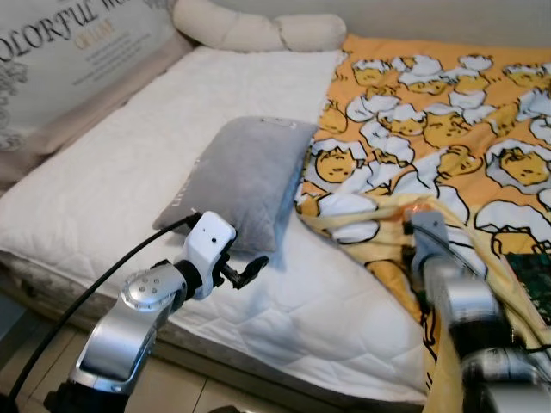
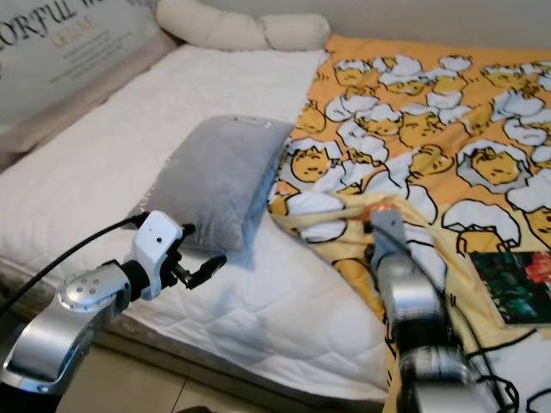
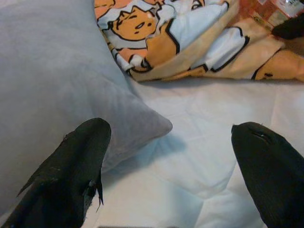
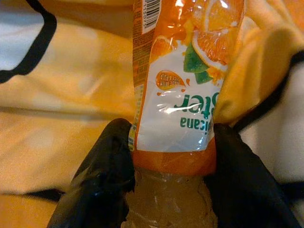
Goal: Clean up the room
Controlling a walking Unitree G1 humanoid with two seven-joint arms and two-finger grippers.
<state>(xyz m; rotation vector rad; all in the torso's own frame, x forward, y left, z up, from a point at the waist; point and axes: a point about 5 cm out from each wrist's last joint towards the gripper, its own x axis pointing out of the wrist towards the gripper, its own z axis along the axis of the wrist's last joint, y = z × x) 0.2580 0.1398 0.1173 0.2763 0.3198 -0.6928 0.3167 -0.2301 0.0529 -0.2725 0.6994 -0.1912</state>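
A grey pillow (image 1: 245,176) lies on the white mattress (image 1: 138,155), beside the yellow cartoon-print blanket (image 1: 448,129). My left gripper (image 1: 245,273) hovers open just off the pillow's near corner (image 3: 152,126), with nothing between its fingers (image 3: 71,175). My right gripper (image 4: 171,175) is shut on a clear plastic bottle (image 4: 180,95) with an orange juice label, which lies in the blanket's folds. In the eye views the right arm (image 1: 448,292) covers most of the bottle; a bit of orange (image 1: 419,206) peeks past the wrist.
A large printed cushion (image 1: 77,60) leans at the back left and a cream bolster (image 1: 258,30) lies along the head of the bed. A dark book (image 2: 512,288) rests on the blanket at the right. The mattress front edge (image 1: 258,361) drops to the floor.
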